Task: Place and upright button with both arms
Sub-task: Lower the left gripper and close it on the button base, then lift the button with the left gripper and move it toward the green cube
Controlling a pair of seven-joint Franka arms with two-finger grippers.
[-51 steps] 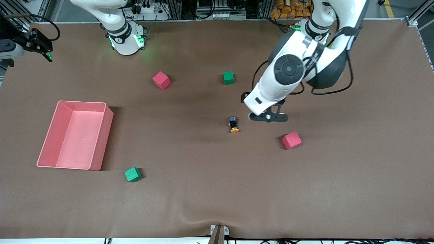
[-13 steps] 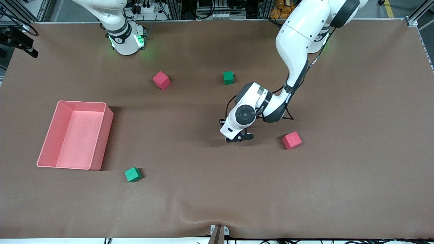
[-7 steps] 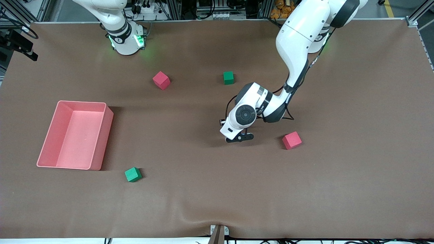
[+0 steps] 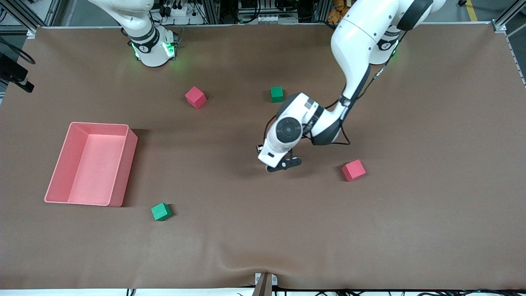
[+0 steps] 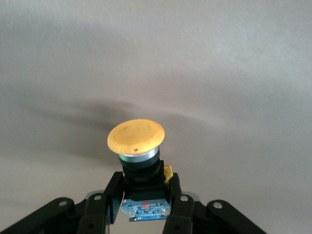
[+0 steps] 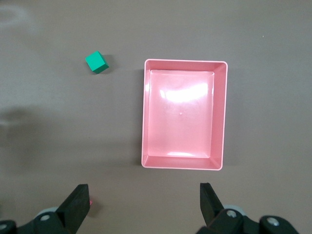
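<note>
Counter: brown covering, wide, carrying everything else; a soft shadow lies under the left arm's wrist near the middle.

Left arm: comes from its base at the top of the front view and bends down over the middle of the counter, the wrist low above the surface.

Right arm: only its base, lowest links and, at the left edge, its black gripper show in the front view; it waits, raised high above its own end of the counter.

Pink bin: open rectangular tray toward the right arm's end of the counter, nothing inside it; seen from straight above in the right wrist view.

Left pincer: over the middle of the counter, its two black fingers closed narrowly on the black body of the button.

Right pincer: over the pink bin, fingers spread wide with nothing between them.

Red cubes: one near the left pincer, toward the left arm's end; the other farther from the front camera, toward the right arm's base.

Green cubes: one just beside the left arm's wrist in the front view, farther from the camera; the other nearer to the camera, close to the bin's corner, also visible in the right wrist view.

Button: held clear of the counter in the left pincer, orange cap pointing away from the fingers, black body clamped between them; hidden by the wrist in the front view.
</note>
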